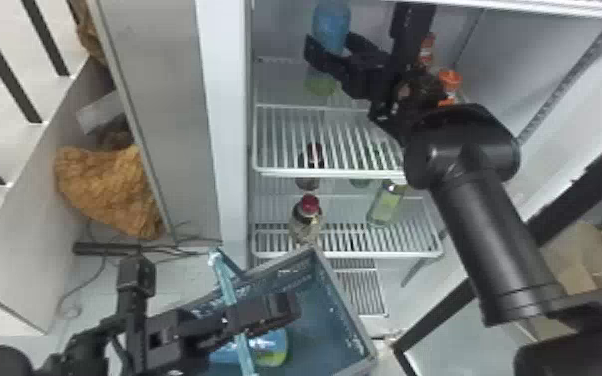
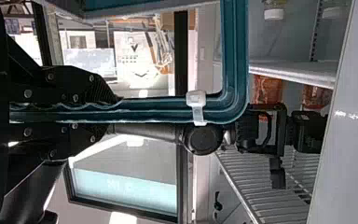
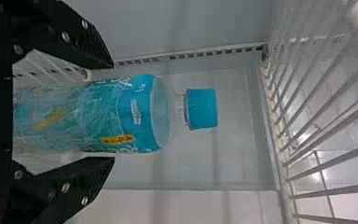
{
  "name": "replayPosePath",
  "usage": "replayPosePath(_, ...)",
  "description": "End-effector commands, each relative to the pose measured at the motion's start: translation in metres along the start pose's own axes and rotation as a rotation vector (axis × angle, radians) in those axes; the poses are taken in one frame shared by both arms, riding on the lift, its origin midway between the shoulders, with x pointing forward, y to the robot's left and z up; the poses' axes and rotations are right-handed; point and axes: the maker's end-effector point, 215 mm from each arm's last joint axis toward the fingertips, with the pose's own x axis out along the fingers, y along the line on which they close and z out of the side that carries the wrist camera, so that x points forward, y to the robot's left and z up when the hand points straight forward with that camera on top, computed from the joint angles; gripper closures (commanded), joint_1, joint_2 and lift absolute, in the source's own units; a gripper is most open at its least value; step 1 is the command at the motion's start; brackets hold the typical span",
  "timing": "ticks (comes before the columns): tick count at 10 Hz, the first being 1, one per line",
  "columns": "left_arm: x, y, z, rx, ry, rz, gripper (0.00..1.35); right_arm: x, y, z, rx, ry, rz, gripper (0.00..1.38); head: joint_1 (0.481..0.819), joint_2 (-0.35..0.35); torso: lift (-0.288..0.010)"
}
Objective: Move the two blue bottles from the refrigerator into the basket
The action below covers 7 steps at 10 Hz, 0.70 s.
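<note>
The place is perhaps a lab or workroom: a wire-shelved refrigerator (image 1: 227,125) around the right gripper (image 1: 332,47), cardboard (image 1: 580,265) to its right, loose cables (image 1: 84,290) left of the left gripper (image 1: 270,312).

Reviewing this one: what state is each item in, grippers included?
Refrigerator: open
Blue bottle in refrigerator: upright, capped
Right gripper: open, around that bottle, not clamped on it
Left gripper: shut on the basket's handle
Basket: upright, holding a blue bottle
Blue bottle in basket: lying down, cap state unclear
Red-capped bottle: standing, capped
</note>
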Motion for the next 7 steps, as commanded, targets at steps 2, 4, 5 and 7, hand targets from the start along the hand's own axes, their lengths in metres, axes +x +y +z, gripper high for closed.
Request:
replayPosePath(2, 0.000, 0.000, -0.001, -0.002, -0.001, 0.000, 1.20, -0.001, -0.002, -0.004, 0.010, -0.003, -0.011, 1.30, 0.695, -0.128, -0.010)
replayPosePath(4, 0.000, 0.000, -0.001, -0.002, -0.001, -0.002, 1.20, -0.003, 0.000, -0.003, -0.005, -0.006, -0.009, 1.28, 0.695, -0.130, -0.010)
replayPosePath(5, 0.000, 0.000, 0.000, -0.003, 0.001, -0.002, 1.20, -0.007, 0.001, -0.004, -0.002, -0.013, -0.009, 1.28, 0.695, -0.130, -0.010)
replayPosePath(7, 0.000, 0.001, -0.001, -0.003, -0.002, -0.002, 1.20, -0.019, 0.011, -0.008, 0.003, -0.030, 0.007, 1.28, 0.695, -0.130, -0.010)
